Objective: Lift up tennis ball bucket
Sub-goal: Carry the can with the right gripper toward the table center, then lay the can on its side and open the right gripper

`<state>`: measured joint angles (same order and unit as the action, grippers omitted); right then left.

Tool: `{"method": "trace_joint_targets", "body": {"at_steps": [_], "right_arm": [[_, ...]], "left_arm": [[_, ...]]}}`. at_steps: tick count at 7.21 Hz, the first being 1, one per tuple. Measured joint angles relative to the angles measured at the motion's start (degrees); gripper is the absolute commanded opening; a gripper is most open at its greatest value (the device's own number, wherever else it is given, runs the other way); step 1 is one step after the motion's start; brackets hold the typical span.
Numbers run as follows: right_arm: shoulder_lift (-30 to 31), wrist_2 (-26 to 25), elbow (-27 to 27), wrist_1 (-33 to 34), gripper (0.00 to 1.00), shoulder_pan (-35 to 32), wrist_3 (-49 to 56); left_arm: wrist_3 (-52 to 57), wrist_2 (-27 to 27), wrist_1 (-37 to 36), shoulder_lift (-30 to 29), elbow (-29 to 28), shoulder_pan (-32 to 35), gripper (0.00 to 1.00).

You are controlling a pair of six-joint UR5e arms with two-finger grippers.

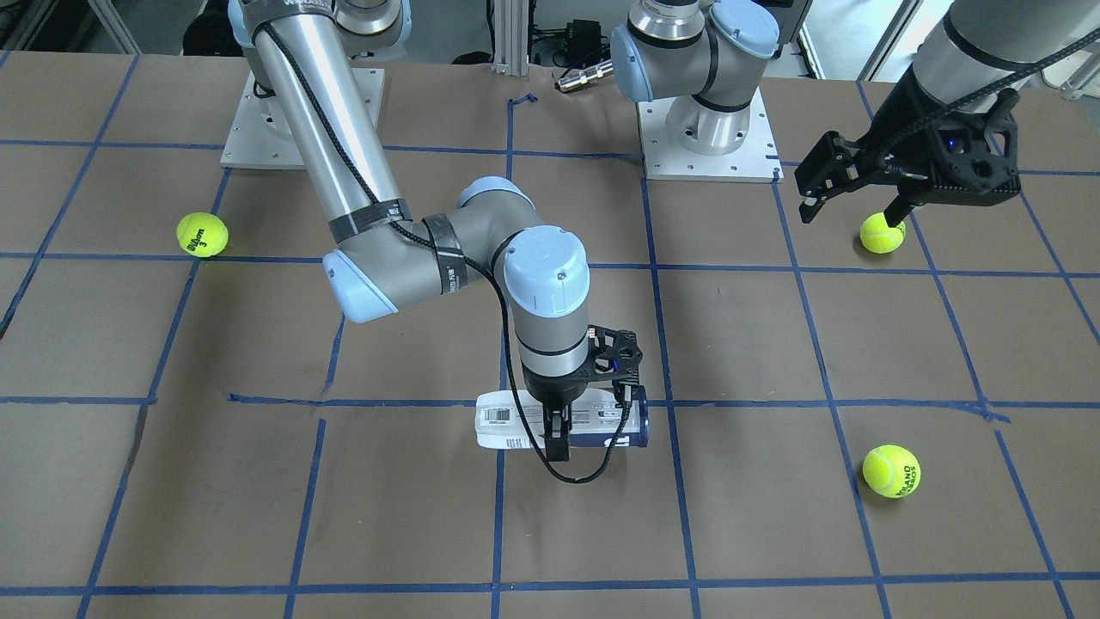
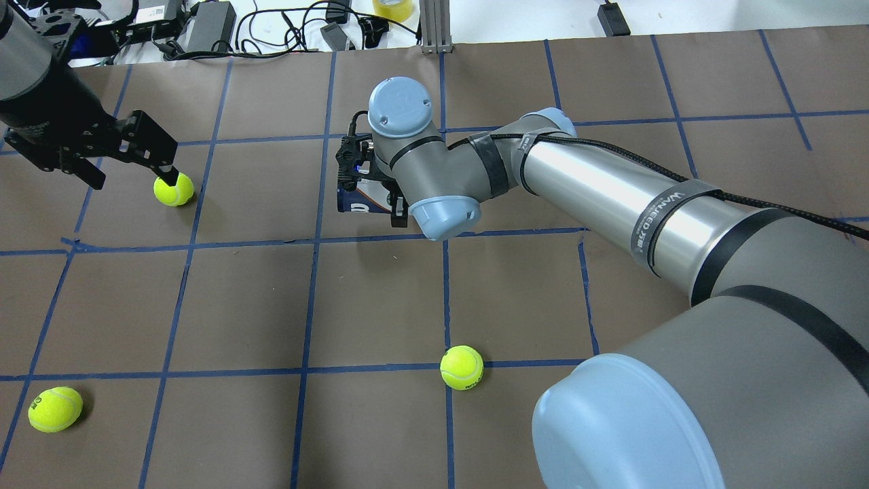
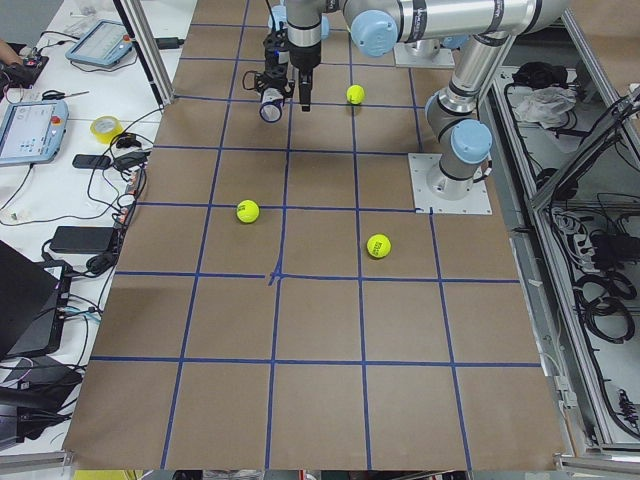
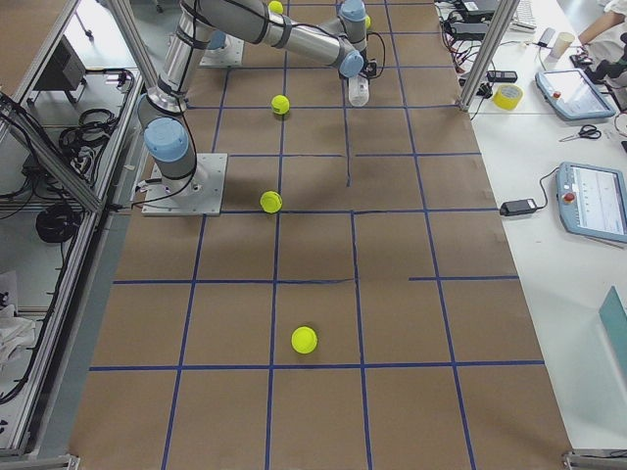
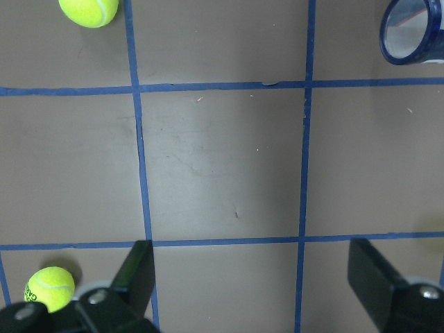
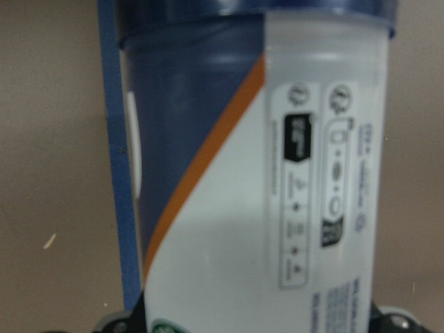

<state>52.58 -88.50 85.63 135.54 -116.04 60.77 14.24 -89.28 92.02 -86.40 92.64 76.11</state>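
Observation:
The tennis ball bucket [image 1: 516, 421] is a white and navy can lying on its side near the table's middle. It fills the right wrist view [image 6: 277, 173] and shows partly in the overhead view [image 2: 352, 202]. My right gripper [image 1: 557, 423] reaches straight down over its middle. One finger stands on each side and neither presses the can's walls, so it is open around the can. I cannot tell whether the can rests on the table or is just above it. My left gripper [image 1: 851, 211] is open and empty, hovering over a tennis ball [image 1: 883, 232].
Four more tennis balls [image 1: 202, 234] [image 1: 891, 470] lie apart on the brown, blue-taped table [image 1: 773, 516]. The two arm bases [image 1: 709, 137] stand at the robot's edge. In the left wrist view the can's open rim [image 5: 413, 31] shows at the top right.

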Motion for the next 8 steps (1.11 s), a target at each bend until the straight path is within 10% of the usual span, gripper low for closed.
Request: {"method": "trace_joint_targets", "body": {"at_steps": [8], "right_arm": [[0.78,0.29,-0.21,4.27,1.00,-1.25,-6.40]], "left_arm": [[0.00,0.17,-0.08,-0.11,0.03,-0.04,1.00]]}}
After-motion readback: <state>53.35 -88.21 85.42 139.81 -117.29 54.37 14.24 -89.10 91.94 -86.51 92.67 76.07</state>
